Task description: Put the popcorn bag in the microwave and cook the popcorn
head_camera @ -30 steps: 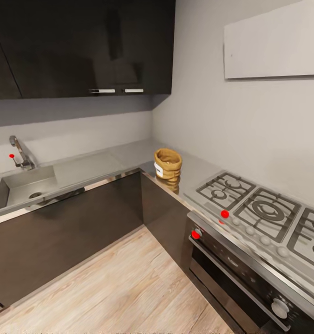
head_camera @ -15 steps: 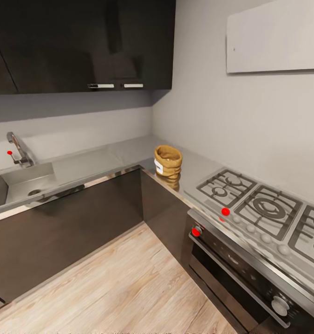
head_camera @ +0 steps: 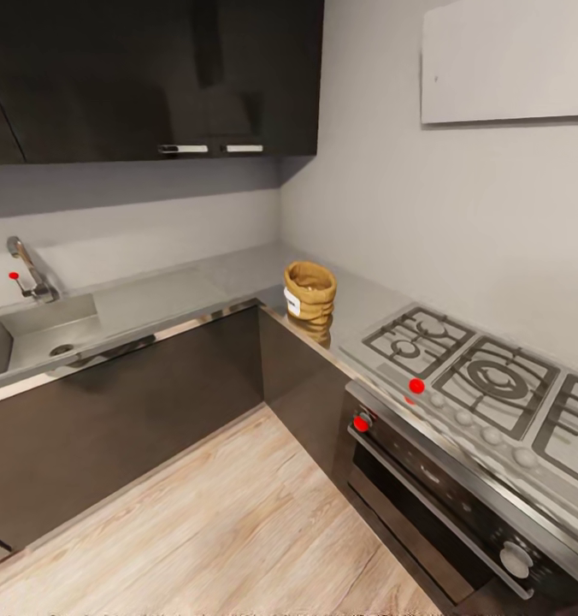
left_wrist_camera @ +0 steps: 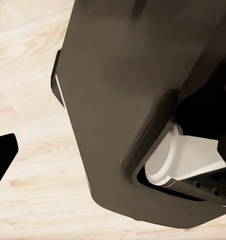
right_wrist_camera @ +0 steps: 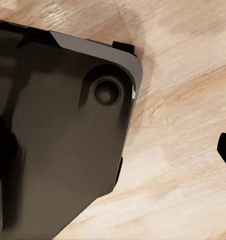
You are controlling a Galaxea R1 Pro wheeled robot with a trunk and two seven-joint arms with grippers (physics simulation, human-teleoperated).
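Bag [head_camera: 309, 291] stands on the countertop [head_camera: 238, 278] corner beside the hob [head_camera: 486, 376], only slightly nearer as the view advances; well beyond either gripper, whose openings I cannot tell; approach continues.

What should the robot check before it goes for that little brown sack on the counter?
1. Popcorn bag in sight: ok. It shows in the head view near the inner corner of the countertop.
2. Bag upright and not toppled: ok, its rolled rim faces up and the white label faces out.
3. Space around the bag: ok. The gas hob and the sink both stand apart from it.
4. Floor on the way to the corner: ok, bare wood as far as the head view shows.
5. Left and right tool ready to open: cannot tell; the wrist views show dark robot body over wooden floor.
6. Microwave found: not ok.
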